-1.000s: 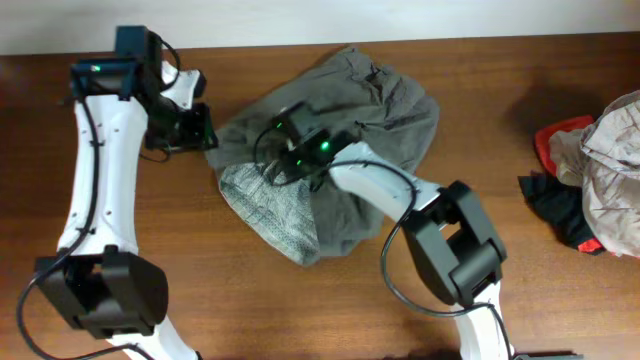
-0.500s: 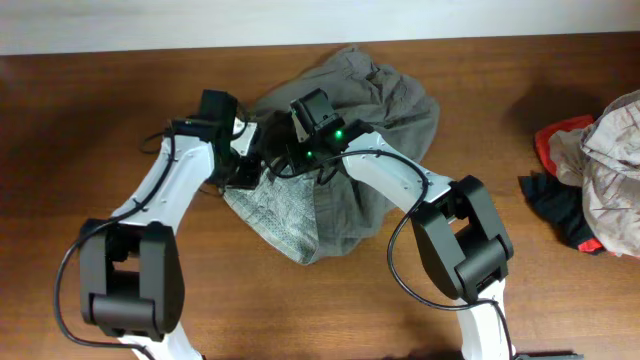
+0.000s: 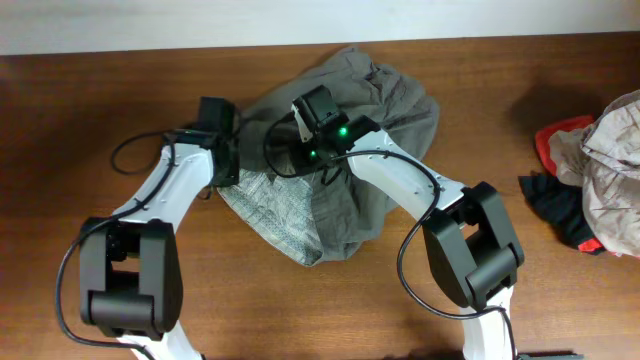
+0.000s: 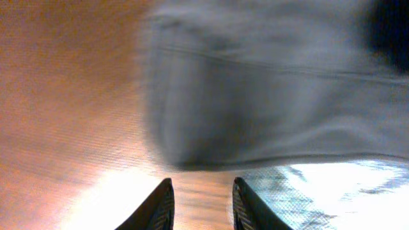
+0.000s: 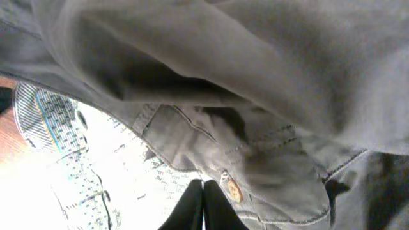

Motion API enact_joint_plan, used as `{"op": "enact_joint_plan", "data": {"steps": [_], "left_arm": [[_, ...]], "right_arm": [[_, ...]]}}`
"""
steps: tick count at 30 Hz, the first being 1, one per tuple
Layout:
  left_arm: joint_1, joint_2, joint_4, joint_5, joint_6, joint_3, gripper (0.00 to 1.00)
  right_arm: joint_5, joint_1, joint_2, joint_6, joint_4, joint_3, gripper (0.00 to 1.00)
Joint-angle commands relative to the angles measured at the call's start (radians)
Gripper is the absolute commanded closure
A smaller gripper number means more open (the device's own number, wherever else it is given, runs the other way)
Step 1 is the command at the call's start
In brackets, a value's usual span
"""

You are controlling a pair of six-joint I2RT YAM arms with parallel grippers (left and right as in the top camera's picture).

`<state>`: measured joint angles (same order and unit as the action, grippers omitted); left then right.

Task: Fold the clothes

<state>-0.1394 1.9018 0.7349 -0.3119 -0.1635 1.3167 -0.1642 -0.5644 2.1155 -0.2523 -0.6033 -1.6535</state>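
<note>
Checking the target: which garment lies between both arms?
The grey-olive shorts mid-table; the other garments, red, black and beige, sit piled at the right edge.

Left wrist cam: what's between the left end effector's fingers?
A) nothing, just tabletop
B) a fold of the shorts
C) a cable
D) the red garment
A: the left end effector has its fingers apart with only the wooden table showing in the gap, and the edge of the shorts lies just past the tips.
</note>
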Motion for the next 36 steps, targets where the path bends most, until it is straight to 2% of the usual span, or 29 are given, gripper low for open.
{"op": "enact_joint_plan", "data": {"steps": [1, 4, 5, 7, 9, 11, 12, 13, 14, 16, 17, 18, 21, 22, 29, 30, 32, 33, 34, 36], "left_arm": [[0.045, -0.001, 0.014, -0.114, -0.070, -0.010, 0.69], [0.073, -0.018, 0.006, -0.001, -0.089, -0.009, 0.69], [0.077, -0.032, 0.006, 0.146, -0.050, -0.009, 0.69], [0.074, -0.039, 0.006, 0.281, -0.002, -0.009, 0.69], [0.070, -0.039, 0.006, 0.317, 0.019, -0.009, 0.69], [0.070, -0.038, 0.008, 0.319, 0.019, -0.009, 0.53], [0.070, -0.038, 0.011, 0.330, 0.020, -0.009, 0.37], [0.069, -0.038, 0.011, 0.336, 0.023, -0.009, 0.27], [0.069, -0.036, 0.006, 0.334, 0.024, -0.009, 0.25], [0.070, -0.032, -0.028, 0.331, 0.026, -0.009, 0.28], [0.070, -0.027, -0.047, 0.332, 0.043, -0.009, 0.34], [0.070, -0.022, -0.061, 0.331, 0.059, -0.009, 0.40], [0.070, 0.026, -0.099, 0.308, 0.076, -0.009, 0.67], [0.070, 0.041, -0.101, 0.293, 0.076, -0.009, 0.72], [0.071, 0.102, -0.118, 0.217, 0.079, -0.009, 0.75], [0.071, 0.102, -0.122, 0.192, 0.079, -0.009, 0.79], [0.071, 0.102, -0.117, 0.139, 0.073, -0.009, 0.95], [0.071, 0.102, -0.112, 0.117, 0.049, -0.009, 0.99], [0.071, 0.101, -0.087, 0.029, -0.056, -0.009, 0.99], [0.071, 0.101, -0.060, -0.021, -0.160, -0.009, 0.99]], "right_arm": [[-0.009, -0.005, -0.047, 0.013, -0.035, -0.019, 0.92], [-0.012, -0.005, -0.052, 0.068, -0.093, -0.019, 0.89], [-0.012, -0.005, -0.056, 0.081, -0.122, -0.019, 0.88], [-0.013, 0.001, -0.058, 0.080, -0.144, -0.019, 0.86], [-0.017, 0.006, -0.062, 0.080, -0.161, -0.019, 0.83], [-0.030, 0.011, -0.068, 0.080, -0.171, -0.019, 0.81], [-0.032, 0.010, -0.071, 0.080, -0.178, -0.019, 0.78], [-0.031, 0.010, -0.073, 0.081, -0.185, -0.019, 0.77], [-0.032, 0.010, -0.075, 0.080, -0.190, -0.019, 0.76], [-0.035, 0.010, -0.075, 0.080, -0.190, -0.019, 0.76], [-0.035, 0.010, -0.075, 0.080, -0.190, -0.019, 0.76], [-0.035, 0.010, -0.075, 0.080, -0.190, -0.019, 0.76], [-0.035, 0.010, -0.075, 0.080, -0.198, -0.019, 0.76], [-0.035, 0.010, -0.075, 0.080, -0.202, -0.019, 0.76], [-0.035, 0.010, -0.075, 0.080, -0.205, -0.019, 0.76], [-0.035, 0.010, -0.075, 0.080, -0.205, -0.019, 0.76], [-0.035, 0.010, -0.075, 0.080, -0.206, -0.019, 0.76], [-0.035, 0.010, -0.075, 0.080, -0.208, -0.019, 0.76], [-0.035, 0.010, -0.075, 0.080, -0.211, -0.019, 0.76], [-0.035, 0.010, -0.075, 0.080, -0.216, -0.019, 0.76]]}}
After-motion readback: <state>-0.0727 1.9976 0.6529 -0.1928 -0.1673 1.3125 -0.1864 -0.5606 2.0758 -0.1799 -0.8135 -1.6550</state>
